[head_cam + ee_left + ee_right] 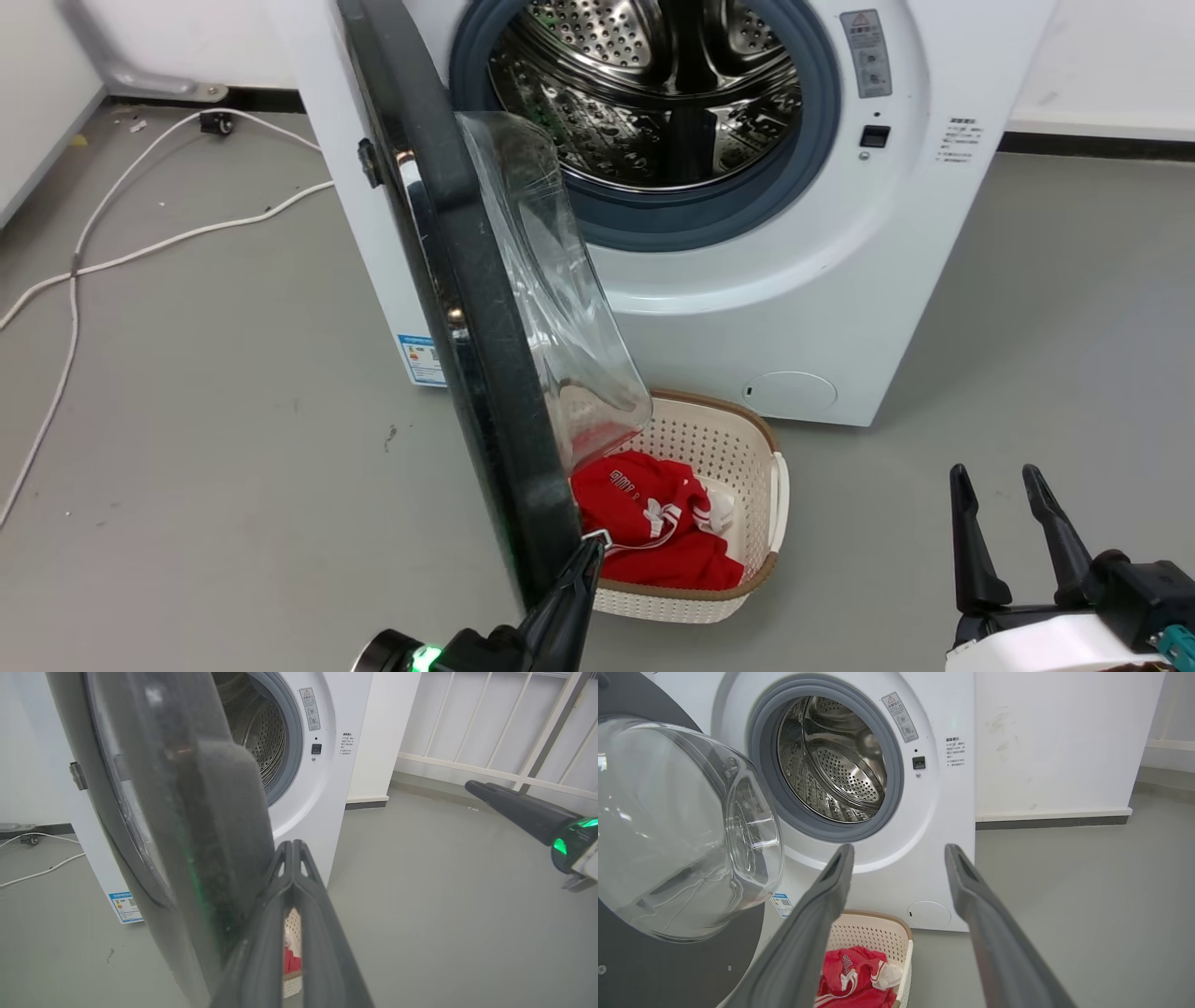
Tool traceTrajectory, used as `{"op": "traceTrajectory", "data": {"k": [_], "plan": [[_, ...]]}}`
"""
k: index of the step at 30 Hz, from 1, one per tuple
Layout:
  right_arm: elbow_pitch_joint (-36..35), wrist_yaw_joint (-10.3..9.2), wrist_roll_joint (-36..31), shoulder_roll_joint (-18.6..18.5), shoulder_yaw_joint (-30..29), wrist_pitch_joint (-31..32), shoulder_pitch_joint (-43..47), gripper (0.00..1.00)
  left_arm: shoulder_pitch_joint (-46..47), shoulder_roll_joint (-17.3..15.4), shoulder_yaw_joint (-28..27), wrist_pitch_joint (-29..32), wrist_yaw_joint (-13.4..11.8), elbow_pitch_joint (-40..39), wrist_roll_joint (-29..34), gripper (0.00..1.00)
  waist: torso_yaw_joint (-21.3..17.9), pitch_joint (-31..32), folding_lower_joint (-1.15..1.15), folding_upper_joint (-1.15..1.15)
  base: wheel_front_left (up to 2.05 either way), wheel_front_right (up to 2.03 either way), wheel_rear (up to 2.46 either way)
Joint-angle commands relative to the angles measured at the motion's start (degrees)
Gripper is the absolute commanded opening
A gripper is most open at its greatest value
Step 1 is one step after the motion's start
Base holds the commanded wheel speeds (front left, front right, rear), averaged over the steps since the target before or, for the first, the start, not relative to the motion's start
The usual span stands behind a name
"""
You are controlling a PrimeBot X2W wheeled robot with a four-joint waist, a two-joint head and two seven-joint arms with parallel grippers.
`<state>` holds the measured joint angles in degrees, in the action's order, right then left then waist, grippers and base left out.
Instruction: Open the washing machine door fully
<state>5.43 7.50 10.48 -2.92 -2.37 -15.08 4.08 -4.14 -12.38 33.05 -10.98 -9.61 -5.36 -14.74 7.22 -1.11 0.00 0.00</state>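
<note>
Here, left end effector [590,549] pressed together at washing machine door [464,308], right end effector [995,478] spread, sticker [422,359] illegible.

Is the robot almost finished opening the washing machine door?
About halfway. Done: the washing machine door is unlatched and swung out, so the drum shows. In hand: the left gripper, jaws shut, sits at the door's lower inner edge, seemingly to push it. Left: the door stands roughly square to the washing machine, so it needs swinging wider. The right gripper is open, touching nothing.
</note>
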Motion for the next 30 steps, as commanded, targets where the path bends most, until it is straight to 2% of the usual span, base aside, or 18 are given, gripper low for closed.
{"op": "traceTrajectory", "data": {"k": [1, 10, 16, 22, 30], "plan": [[0.0, -0.02, 0.2, 0.1, -0.1, -0.1, 0.3, 1.0, 0.0, -1.1, -2.0, 0.3, -1.3, 0.3, 0.1, 0.0, 0.6, 0.0, 0.0, 0.0, 0.0, 0.0, 0.0], [-0.1, -0.02, 0.3, 0.1, -1.4, -0.1, 1.0, 1.0, -2.1, -2.2, -2.9, -0.2, -3.7, -2.6, 0.8, 0.0, 5.5, -0.2, 0.0, 0.0, 0.0, 0.0, 0.0], [-0.5, -0.02, 0.2, 0.1, -1.9, -0.1, 0.6, 1.0, -3.3, -3.5, -5.8, -0.7, -5.9, -4.1, 0.3, 0.0, 9.8, -0.4, 0.0, 0.0, 0.0, 0.0, 0.0], [-0.7, -0.02, 0.3, 0.1, -1.5, -0.1, 0.1, 1.0, -4.1, -5.9, -11.0, -1.4, -8.2, -3.9, -1.1, 0.0, 11.8, -0.7, 0.0, 0.0, 0.0, 0.0, 0.0], [-1.3, -0.02, -0.6, 0.1, -1.1, -0.1, -1.0, 1.0, -2.3, -8.8, -21.3, -2.9, -9.8, -0.6, -6.2, 0.0, 10.9, -2.5, 0.0, 0.0, 0.0, 0.0, 0.0]]}}
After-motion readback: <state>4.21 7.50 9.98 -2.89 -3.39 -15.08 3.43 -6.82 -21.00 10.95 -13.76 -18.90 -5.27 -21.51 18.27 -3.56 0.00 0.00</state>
